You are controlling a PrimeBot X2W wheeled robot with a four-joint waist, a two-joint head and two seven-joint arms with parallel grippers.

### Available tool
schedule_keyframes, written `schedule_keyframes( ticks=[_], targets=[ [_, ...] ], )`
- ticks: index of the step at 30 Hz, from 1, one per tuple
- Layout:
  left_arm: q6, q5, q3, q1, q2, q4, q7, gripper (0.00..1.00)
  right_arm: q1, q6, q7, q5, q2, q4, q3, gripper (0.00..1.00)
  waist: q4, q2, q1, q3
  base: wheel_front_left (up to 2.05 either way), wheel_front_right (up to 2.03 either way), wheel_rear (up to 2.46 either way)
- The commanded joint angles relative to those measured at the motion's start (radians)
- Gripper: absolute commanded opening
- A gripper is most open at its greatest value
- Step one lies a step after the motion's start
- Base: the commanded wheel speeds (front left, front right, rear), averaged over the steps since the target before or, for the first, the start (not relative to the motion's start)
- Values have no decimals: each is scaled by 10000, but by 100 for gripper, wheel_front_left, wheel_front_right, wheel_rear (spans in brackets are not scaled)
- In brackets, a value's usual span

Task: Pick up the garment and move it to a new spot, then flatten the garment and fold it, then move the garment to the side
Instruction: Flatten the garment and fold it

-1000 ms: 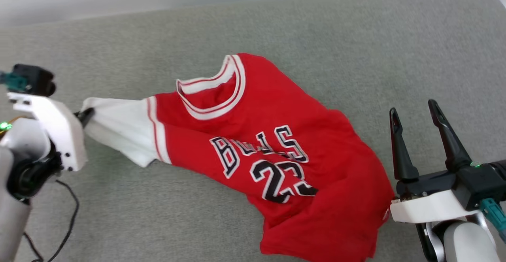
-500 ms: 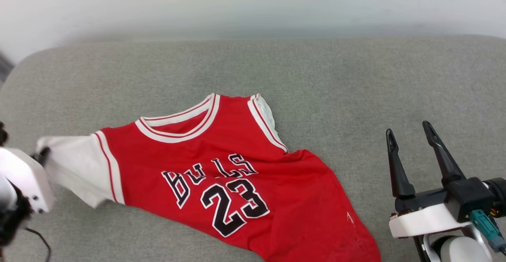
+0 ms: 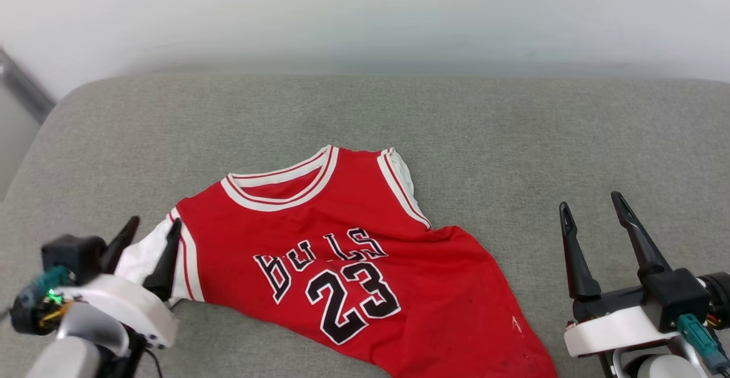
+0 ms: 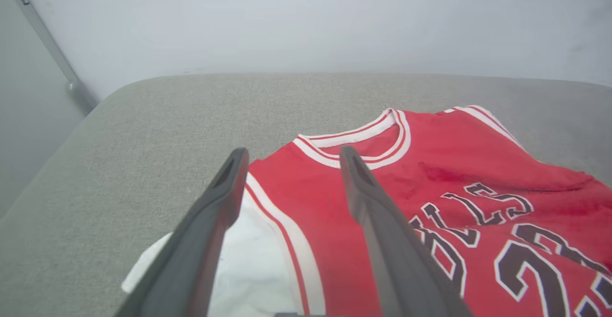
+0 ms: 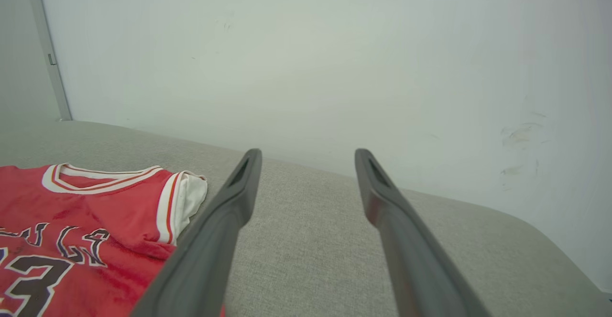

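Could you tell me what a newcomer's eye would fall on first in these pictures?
First the red jersey with its black "BULLS 23" print, lying rumpled in the middle of the grey cushion. Then the two dark-fingered hands: the left hand open at the white sleeve, and the right hand open, apart from the jersey on its right.

Grey fabric cushion (image 3: 513,138), red garment (image 3: 342,252) lying front-up directly on it, partly rumpled
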Motion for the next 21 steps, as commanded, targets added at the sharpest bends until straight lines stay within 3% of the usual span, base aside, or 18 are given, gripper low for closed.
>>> schedule_keyframes(
  ticks=[1,5,8,12,15,21],
  targets=[
    [51,176,-30,130,-73,-105,-319,100,75,-6,-18,-47,-23,-51,-13,100,65,-1,2,-24,0,0,0],
    [374,875,-133,385,-596,-566,-1567,100,148,-5,-18,-65,-22,-36,43,100,277,-1,2,-73,0,0,0],
    [610,1362,-45,537,-986,-1103,-1809,100,-16,-6,-18,-112,-101,45,96,100,520,-1,2,-36,0,0,0],
    [679,1887,115,727,-1528,-1805,-1869,100,-717,-6,457,515,-747,526,693,100,927,-1,2,162,0,0,0],
    [522,2255,100,763,-1831,-2030,-1873,100,-1574,-6,2164,1246,-1817,795,1744,100,1246,-1,2,452,0,0,0],
    [212,2771,0,417,-2461,-1978,-1877,100,-4097,-6,6655,3912,-3819,1110,3982,100,1977,-1,2,1129,0,0,0]
  ],
)
